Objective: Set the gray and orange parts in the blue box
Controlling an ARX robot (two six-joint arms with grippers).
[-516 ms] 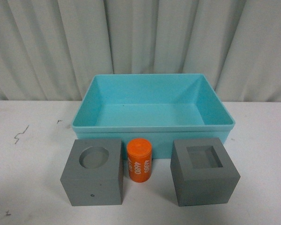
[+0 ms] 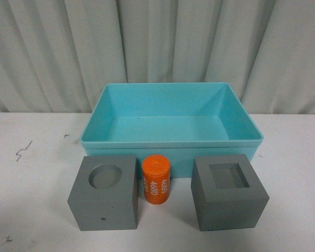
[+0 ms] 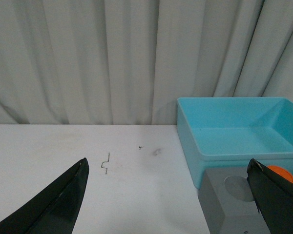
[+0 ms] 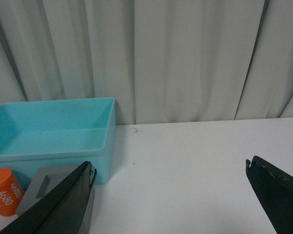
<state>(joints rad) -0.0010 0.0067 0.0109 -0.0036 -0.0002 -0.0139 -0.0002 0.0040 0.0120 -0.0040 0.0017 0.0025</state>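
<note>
The white table (image 2: 37, 178) carries the blue box (image 2: 170, 140), open top up, close to the curtain (image 2: 157, 42). Just in front of its near wall the parts stand in a row, all outside the box. The round-recess cube (image 2: 104, 202) is at left and the square-recess cube (image 2: 228, 202) at right, with the orange cylinder (image 2: 156, 181) upright between them. Left gripper (image 3: 167, 165) and right gripper (image 4: 169, 165) — fingers spread wide, clamping nothing.

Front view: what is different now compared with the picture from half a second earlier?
Nothing visibly changed. The round-recess gray cube, the orange cylinder and the square-recess gray cube stand in front of the blue box as before, all outside it.
</note>
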